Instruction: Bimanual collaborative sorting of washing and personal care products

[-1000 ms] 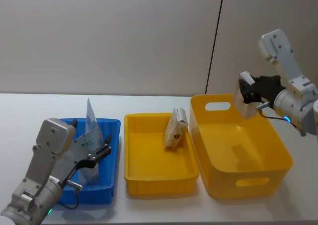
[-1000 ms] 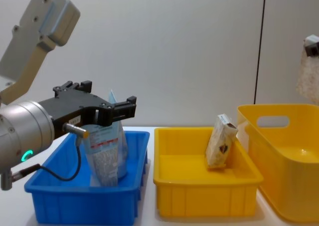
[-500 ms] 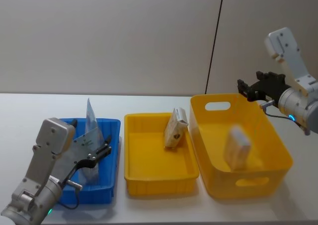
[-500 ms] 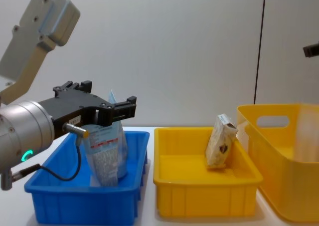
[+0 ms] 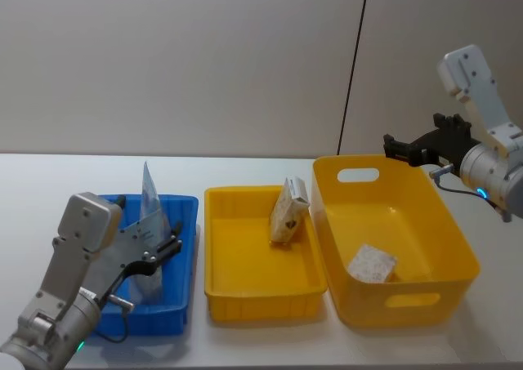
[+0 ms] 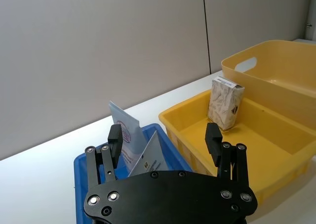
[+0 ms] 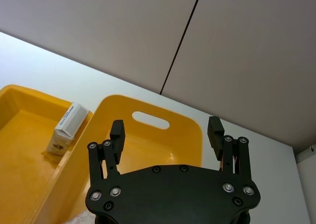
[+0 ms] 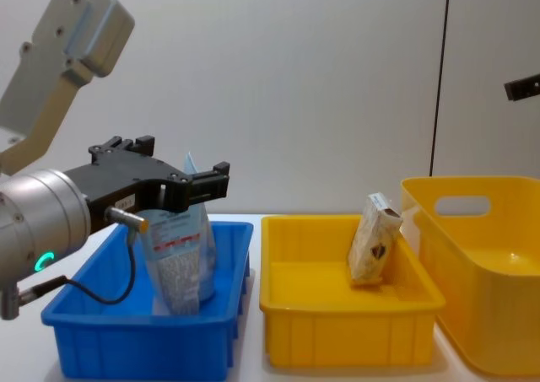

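A pale blue-white pouch stands upright in the blue bin. My left gripper hovers open just in front of the pouch, not touching it. A cream carton with a dark emblem leans in the shallow yellow bin. A small grey-white carton lies on the floor of the deep yellow bin. My right gripper is open and empty, held high over that bin's far rim.
The three bins sit side by side on a white table, blue on the left, deep yellow on the right. A grey wall with a dark vertical seam rises behind. Open tabletop lies left of the blue bin.
My right gripper opened and let go of the grey-white carton, which fell into the deep yellow bin and now lies on its floor. The left arm stayed still.
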Tool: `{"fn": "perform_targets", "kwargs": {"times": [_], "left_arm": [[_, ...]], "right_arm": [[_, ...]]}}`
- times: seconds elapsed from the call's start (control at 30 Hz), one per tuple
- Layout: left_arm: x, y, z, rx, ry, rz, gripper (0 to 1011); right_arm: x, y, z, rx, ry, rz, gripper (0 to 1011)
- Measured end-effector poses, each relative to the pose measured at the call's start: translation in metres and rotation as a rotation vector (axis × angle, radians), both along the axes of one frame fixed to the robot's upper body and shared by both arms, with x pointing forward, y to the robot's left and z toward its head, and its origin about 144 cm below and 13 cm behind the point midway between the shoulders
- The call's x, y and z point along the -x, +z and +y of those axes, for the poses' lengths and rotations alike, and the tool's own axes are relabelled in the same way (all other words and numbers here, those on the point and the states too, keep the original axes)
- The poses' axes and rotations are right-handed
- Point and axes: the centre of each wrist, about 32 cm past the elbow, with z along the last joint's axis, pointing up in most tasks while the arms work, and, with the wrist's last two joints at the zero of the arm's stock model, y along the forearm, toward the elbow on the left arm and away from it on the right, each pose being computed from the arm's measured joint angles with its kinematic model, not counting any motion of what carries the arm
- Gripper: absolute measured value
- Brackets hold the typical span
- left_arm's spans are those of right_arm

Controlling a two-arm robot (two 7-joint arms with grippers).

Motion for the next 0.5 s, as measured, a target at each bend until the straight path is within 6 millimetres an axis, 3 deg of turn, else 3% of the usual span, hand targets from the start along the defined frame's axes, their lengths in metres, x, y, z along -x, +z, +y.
{"fn": "perform_targets", "kwargs": {"times": [0.5], "left_arm": [[-0.011, 0.000, 0.008, 0.019, 0.034, 0.048, 1002]], "right_arm": [[0.000, 0.000, -0.001, -0.002, 0.000, 0.000, 1002]]}}
